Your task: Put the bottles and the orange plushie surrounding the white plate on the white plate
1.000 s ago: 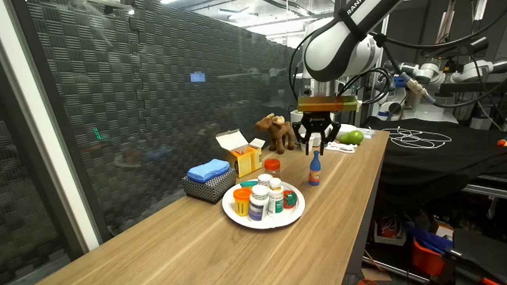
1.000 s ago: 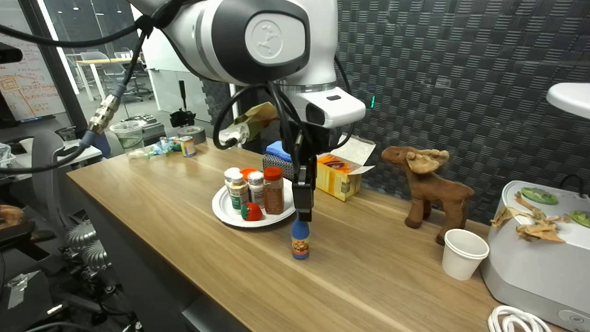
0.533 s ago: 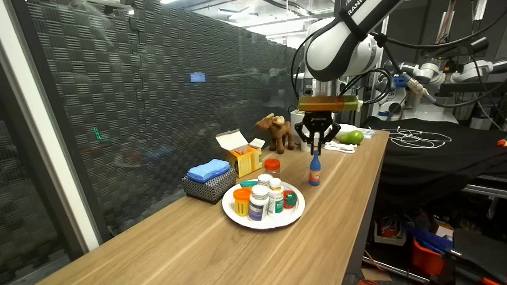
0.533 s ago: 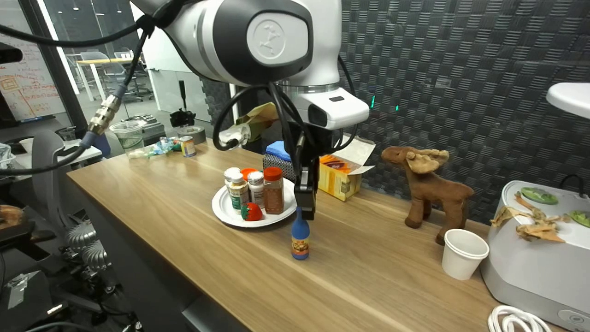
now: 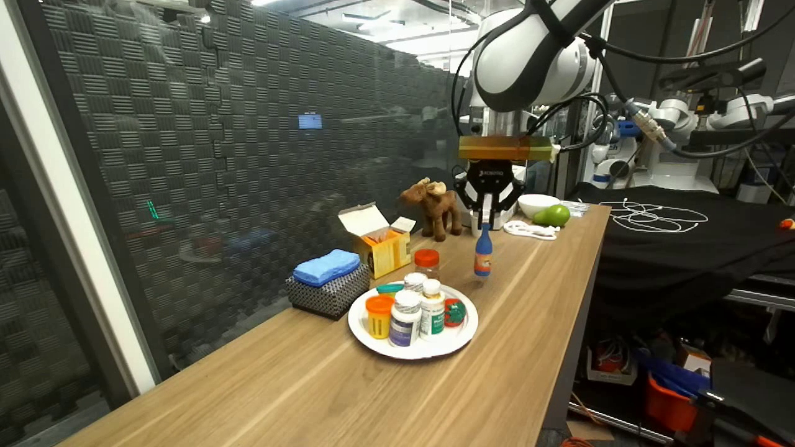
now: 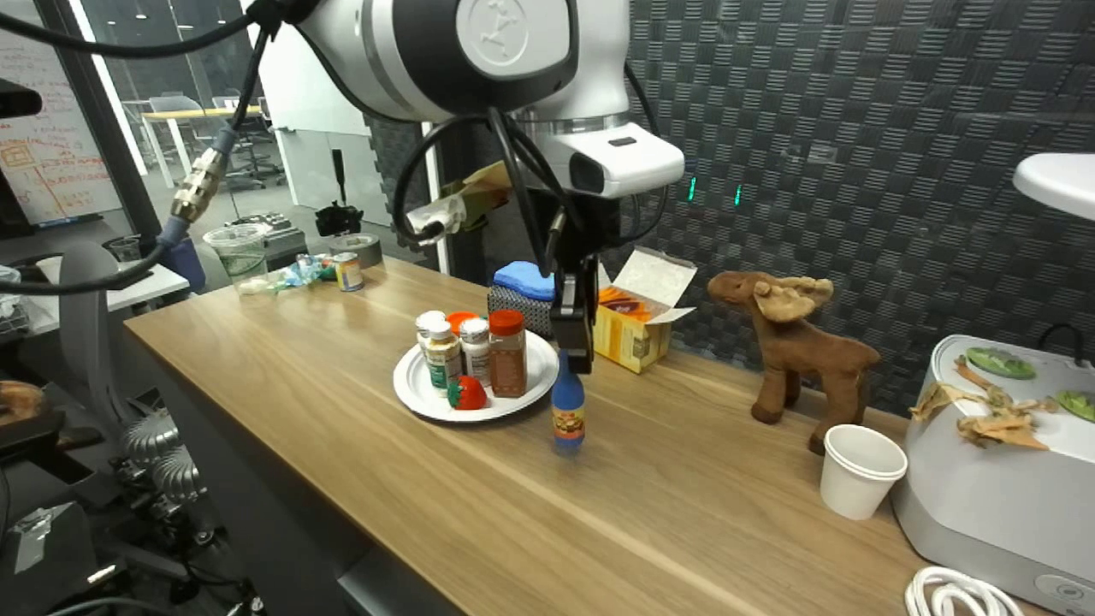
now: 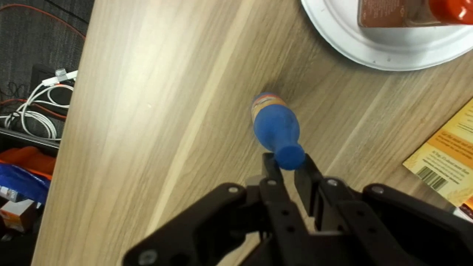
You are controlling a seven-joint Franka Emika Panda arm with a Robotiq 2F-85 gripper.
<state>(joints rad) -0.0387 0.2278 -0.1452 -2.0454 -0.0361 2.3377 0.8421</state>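
Note:
My gripper is shut on the neck of a blue bottle with an orange label. The bottle hangs upright a little above the table, beside the white plate. In the wrist view the bottle sits between the fingertips. On the plate stand white bottles, a reddish bottle with a red cap, a yellow tub with an orange lid and a red strawberry. A teal thing shows partly behind them. I cannot make out the orange plushie.
An open yellow carton and a patterned box with a blue cloth stand behind the plate. A brown moose toy, paper cups, a grey appliance and a green fruit stand further along the table.
The gripper was open above the blue bottle, then closed on its neck. It has since risen, and the bottle has come up off the table with it, shifting slightly.

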